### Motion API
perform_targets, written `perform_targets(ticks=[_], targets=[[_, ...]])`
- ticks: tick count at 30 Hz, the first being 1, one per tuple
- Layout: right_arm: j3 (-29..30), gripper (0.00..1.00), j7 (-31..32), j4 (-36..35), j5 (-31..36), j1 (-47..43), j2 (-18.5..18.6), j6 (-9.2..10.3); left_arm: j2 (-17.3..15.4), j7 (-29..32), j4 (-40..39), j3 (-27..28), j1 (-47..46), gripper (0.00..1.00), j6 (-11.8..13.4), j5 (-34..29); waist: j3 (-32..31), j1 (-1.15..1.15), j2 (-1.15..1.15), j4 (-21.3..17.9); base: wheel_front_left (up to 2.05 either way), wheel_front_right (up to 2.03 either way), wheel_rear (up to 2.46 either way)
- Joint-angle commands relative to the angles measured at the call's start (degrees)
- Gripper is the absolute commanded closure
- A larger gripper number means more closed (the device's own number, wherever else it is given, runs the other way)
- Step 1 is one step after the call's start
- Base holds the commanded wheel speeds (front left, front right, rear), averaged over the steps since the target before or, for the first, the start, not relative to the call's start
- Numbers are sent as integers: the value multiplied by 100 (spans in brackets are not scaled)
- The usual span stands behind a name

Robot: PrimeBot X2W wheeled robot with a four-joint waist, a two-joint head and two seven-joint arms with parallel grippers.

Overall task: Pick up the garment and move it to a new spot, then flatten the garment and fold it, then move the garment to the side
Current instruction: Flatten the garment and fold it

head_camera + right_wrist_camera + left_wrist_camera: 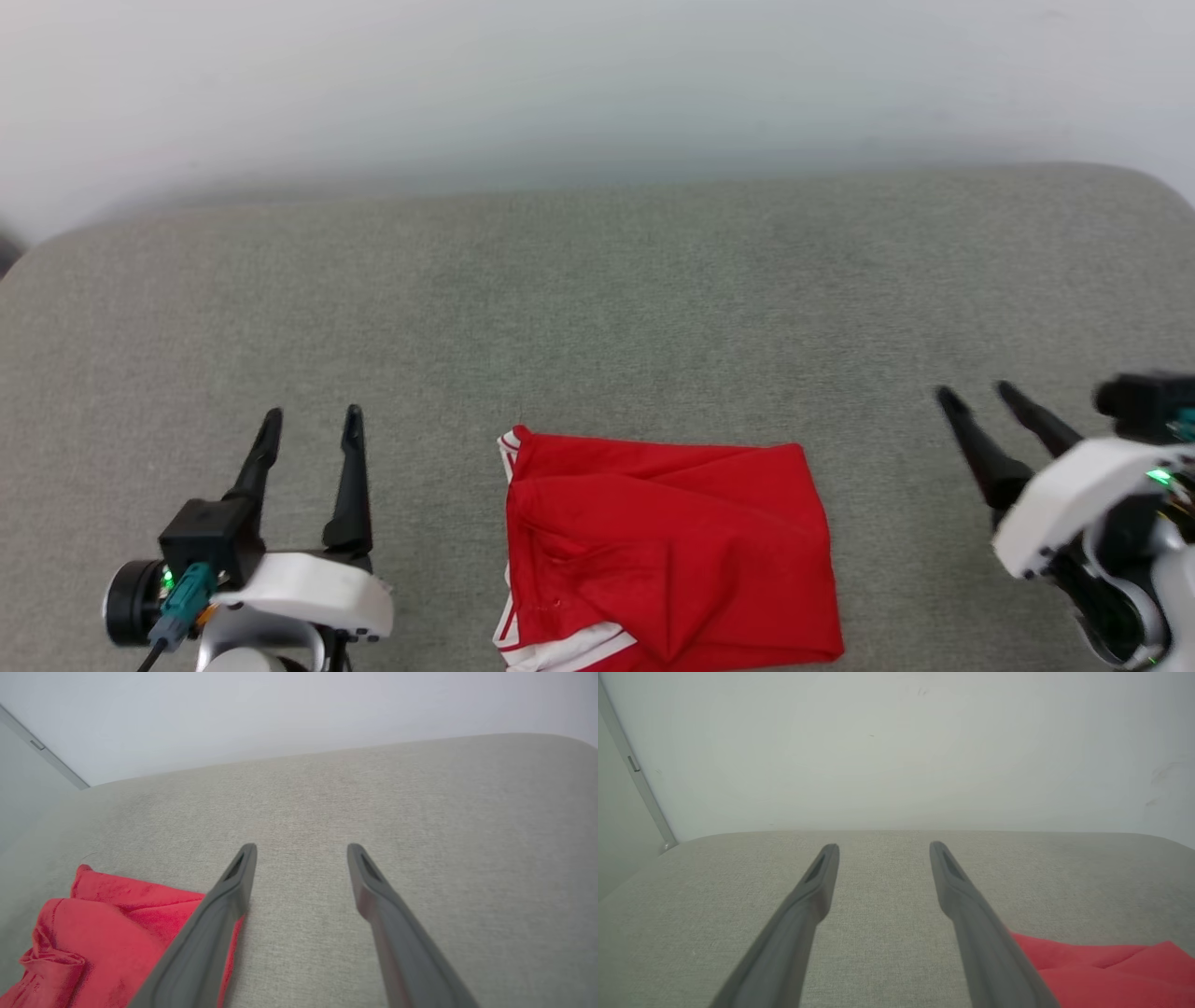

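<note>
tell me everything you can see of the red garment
The garment is red, soft-looking cloth, folded into a rough rectangle with a few creases. Red-and-white striped trim shows along its left edge and a white band at its near left corner. It lies flat on the grey fabric surface, between the left gripper and the right gripper, both open and apart from it.

Garment (667, 551), between the two grippers: soft red cloth, matt, slightly fuzzy nap, white striped trim. Cushion (597, 308) under both sets of fingertips: grey woven upholstery, coarse, matt. Left gripper (313, 413) and right gripper (973, 390): fingers dark, matt, smooth, plastic or rubber. Wrist shells (308, 588): glossy white plastic. Wall (597, 75) ahead of the fingertips: smooth, matt.
</note>
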State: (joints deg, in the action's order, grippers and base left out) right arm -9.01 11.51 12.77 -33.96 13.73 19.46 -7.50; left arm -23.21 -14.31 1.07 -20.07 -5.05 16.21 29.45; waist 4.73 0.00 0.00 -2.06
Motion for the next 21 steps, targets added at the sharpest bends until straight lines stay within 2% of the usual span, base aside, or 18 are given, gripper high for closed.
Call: perform_targets(ticks=[1,6,12,21], targets=[[146,0,-71,-85,107,-148,-38,2,-44,-27,1,46,97,0,39,19,-97,0,0,-81,0,0,0],[775,0,-461,-685,919,-728,-273,2,-102,-56,-37,145,370,0,122,30,-234,0,0,-185,0,0,0],[989,0,-986,-1362,1731,-1167,-645,2,-107,-55,-69,98,593,0,172,-50,-362,0,0,-201,0,0,0],[1013,0,-1062,-1649,2026,-1393,-961,2,-82,-28,-170,4,732,0,256,-99,-455,0,0,-118,0,0,0]])
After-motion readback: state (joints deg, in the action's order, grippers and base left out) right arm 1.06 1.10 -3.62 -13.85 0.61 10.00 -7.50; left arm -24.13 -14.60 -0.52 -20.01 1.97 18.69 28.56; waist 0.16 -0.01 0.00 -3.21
